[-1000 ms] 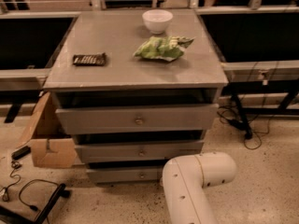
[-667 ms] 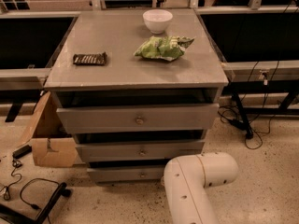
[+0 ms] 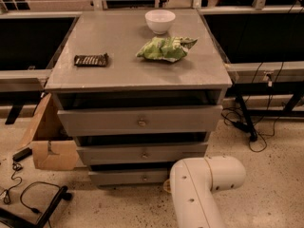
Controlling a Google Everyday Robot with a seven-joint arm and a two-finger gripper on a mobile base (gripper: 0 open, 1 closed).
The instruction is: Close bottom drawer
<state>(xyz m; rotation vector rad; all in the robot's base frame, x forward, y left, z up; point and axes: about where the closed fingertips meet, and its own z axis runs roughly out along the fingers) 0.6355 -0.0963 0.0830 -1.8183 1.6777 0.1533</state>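
The bottom drawer [image 3: 124, 177] is the lowest and slimmest grey front of the cabinet, with a small round knob [image 3: 144, 177]. A dark gap shows above it, and it stands out a little from the cabinet. The middle drawer [image 3: 142, 153] and the top drawer [image 3: 140, 120] also stand out a little. My white arm [image 3: 204, 184] rises from the bottom edge, with its rounded joint just right of the bottom drawer's front. The gripper itself is mostly out of sight, hidden by the arm, with a small part showing just left of it.
On the cabinet top [image 3: 118, 65] lie a white bowl [image 3: 160, 21], a green bag [image 3: 165, 48] and a dark bar [image 3: 90, 60]. An open cardboard box [image 3: 50, 141] stands left of the cabinet. Cables [image 3: 28, 194] lie on the floor, left and right.
The white arm has shifted very slightly to the right. The drawers and the things on the cabinet look the same.
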